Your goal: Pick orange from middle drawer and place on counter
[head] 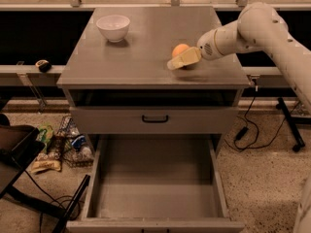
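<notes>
Where the orange (180, 49) sat: on the worktop (141, 57), right of centre, nearer the front edge.
Hand (181, 57): touching the orange's front side; it was open, not gripping.
Middle drawer (155, 188): pulled out below the front edge.
Bowl (113, 27): white, near the back left corner.

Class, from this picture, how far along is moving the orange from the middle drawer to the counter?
Done: the middle drawer lies open with a bare floor, and the orange is up on the counter. In hand: the end effector sits right against the orange; it is open, not gripping. Left: draw the arm away.
</notes>
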You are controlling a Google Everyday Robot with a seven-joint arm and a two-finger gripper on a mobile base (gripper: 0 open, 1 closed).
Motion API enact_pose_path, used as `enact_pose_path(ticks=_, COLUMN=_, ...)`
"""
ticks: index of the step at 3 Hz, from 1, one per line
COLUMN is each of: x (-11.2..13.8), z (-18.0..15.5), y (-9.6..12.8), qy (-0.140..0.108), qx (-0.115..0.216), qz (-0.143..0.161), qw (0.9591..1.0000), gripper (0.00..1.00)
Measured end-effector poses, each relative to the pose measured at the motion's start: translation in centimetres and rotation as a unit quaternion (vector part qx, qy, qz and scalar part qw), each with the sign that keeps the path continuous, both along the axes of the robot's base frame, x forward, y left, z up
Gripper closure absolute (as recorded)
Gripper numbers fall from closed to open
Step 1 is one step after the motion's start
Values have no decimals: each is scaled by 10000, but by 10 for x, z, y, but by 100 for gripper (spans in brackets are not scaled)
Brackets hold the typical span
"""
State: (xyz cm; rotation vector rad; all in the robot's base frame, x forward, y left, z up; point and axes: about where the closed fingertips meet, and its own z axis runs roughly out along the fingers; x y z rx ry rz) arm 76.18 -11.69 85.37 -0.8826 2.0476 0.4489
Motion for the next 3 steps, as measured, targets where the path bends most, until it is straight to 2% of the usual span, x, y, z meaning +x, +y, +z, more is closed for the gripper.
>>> enact_pose_path(ticks=1, x=-16, z=33, y=4, qy=-228, qx=-88, qz=259, qw=9994, gripper=0)
enact_pose_path(ticks=2, x=-64, z=100, y=2, qy=-875, qx=-375, qz=582, qw=9938, gripper=0)
enact_pose_path(ticks=3, x=-135, z=166, y=-9, qy=-1595, qx=-973, qz=655, qw=9802, gripper=0)
